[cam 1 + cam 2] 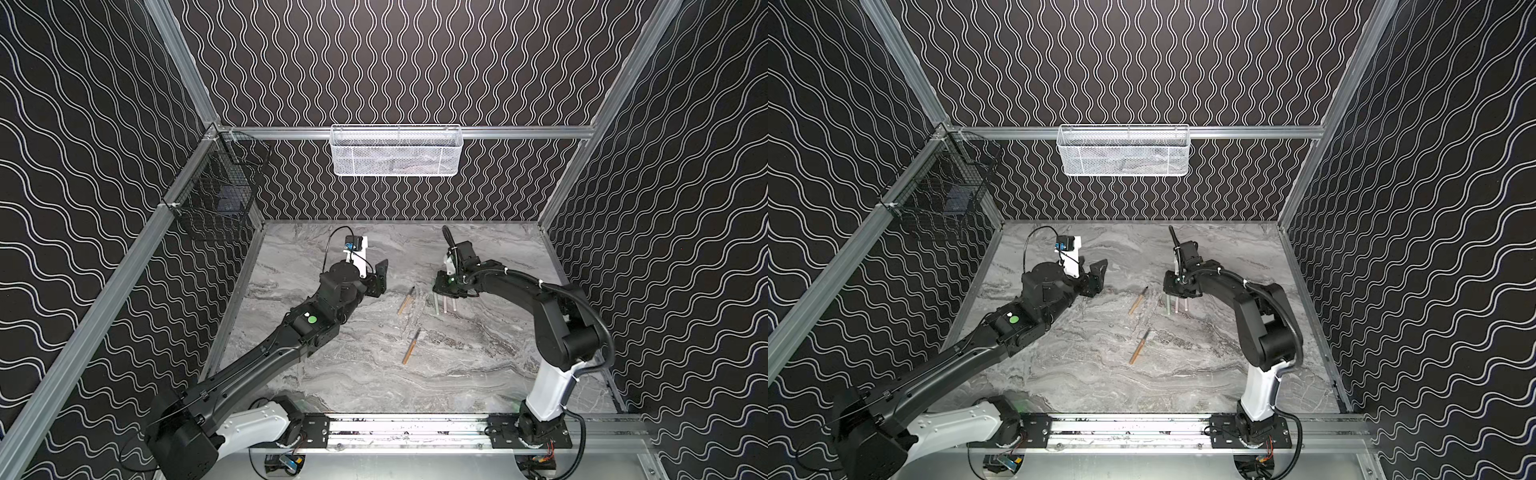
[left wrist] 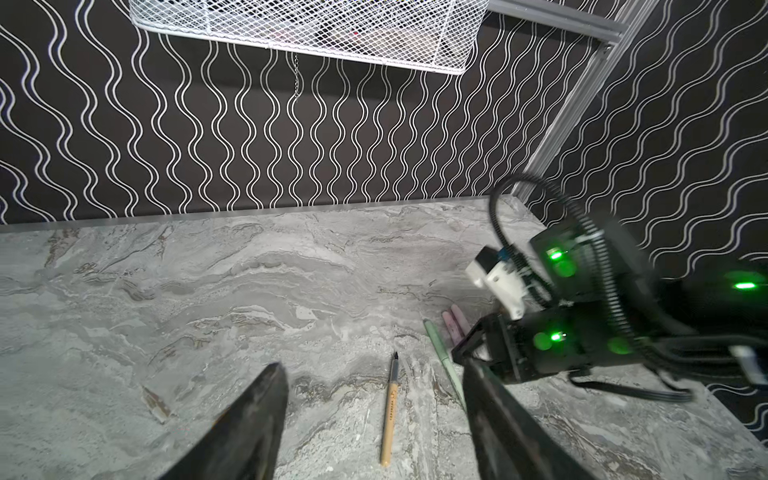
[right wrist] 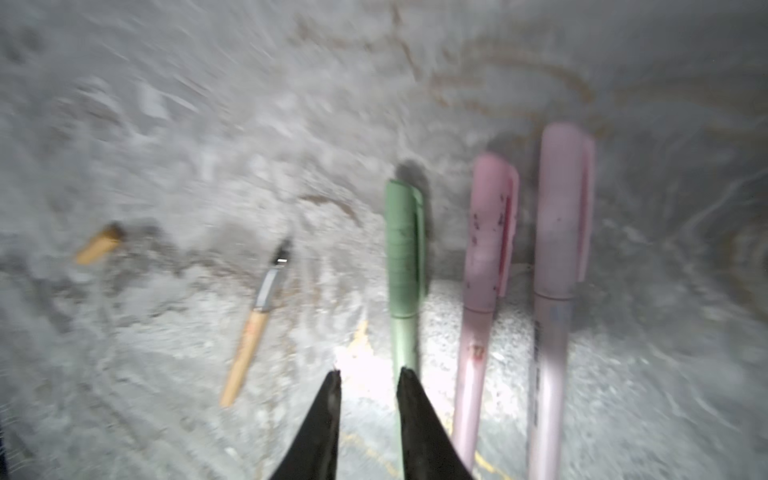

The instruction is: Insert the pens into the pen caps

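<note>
My right end effector (image 3: 368,376) sits slightly parted, empty, just beside the capped green pen (image 3: 405,249) on the worktop (image 3: 208,124); left end effector (image 2: 372,365) wide, empty. Worried I'll knock it into the pink pens (image 3: 486,249).

Marble table (image 1: 457,374) bears seemingly three pens (image 1: 411,347) and two paintbrushes.

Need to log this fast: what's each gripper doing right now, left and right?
Left gripper: open wide, holding nothing.
Right gripper: slightly open, holding nothing; the green pen lies just beside it.
</note>
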Controlling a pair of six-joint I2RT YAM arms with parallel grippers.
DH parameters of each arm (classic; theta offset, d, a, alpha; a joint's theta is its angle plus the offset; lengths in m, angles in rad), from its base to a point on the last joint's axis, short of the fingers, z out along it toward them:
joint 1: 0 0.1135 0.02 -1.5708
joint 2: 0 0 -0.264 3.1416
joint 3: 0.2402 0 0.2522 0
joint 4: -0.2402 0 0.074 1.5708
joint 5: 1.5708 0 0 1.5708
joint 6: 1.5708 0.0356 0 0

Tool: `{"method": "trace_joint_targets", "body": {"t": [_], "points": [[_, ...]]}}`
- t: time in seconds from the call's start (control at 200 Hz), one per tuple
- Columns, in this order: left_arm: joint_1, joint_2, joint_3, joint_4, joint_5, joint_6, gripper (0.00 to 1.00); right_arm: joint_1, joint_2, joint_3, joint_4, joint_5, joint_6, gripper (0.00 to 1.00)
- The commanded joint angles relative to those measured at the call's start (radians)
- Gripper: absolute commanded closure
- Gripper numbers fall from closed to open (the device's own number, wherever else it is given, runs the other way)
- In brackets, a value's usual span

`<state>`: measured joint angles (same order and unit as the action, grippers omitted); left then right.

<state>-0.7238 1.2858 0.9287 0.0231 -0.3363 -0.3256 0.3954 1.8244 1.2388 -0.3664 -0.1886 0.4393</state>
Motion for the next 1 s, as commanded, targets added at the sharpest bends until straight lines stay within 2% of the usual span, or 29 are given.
{"method": "trace_joint_targets", "body": {"t": [0.0,0.225,0.375,0.501,0.676,0.996], "points": [[0.014,0.027,0.014,-0.006,-0.019,0.027,0.29,0.002,-0.074,-0.009,0.012,-0.017,0.007,0.72],[0.197,0.208,0.099,-0.109,0.154,-0.046,0.29,0.007,-0.247,-0.118,0.108,-0.041,0.012,0.66],[0.335,0.444,0.202,-0.202,0.35,-0.06,0.28,0.007,-0.305,-0.173,0.152,-0.069,0.009,0.61],[0.387,0.638,0.303,-0.294,0.458,-0.029,0.28,0.007,-0.332,-0.201,0.172,-0.1,0.003,0.58],[0.392,0.76,0.352,-0.356,0.42,0.013,0.28,0.007,-0.368,-0.235,0.193,-0.118,-0.003,0.56],[0.389,0.802,0.363,-0.367,0.434,0.023,0.28,0.008,-0.395,-0.271,0.198,-0.125,-0.007,0.55]]}}
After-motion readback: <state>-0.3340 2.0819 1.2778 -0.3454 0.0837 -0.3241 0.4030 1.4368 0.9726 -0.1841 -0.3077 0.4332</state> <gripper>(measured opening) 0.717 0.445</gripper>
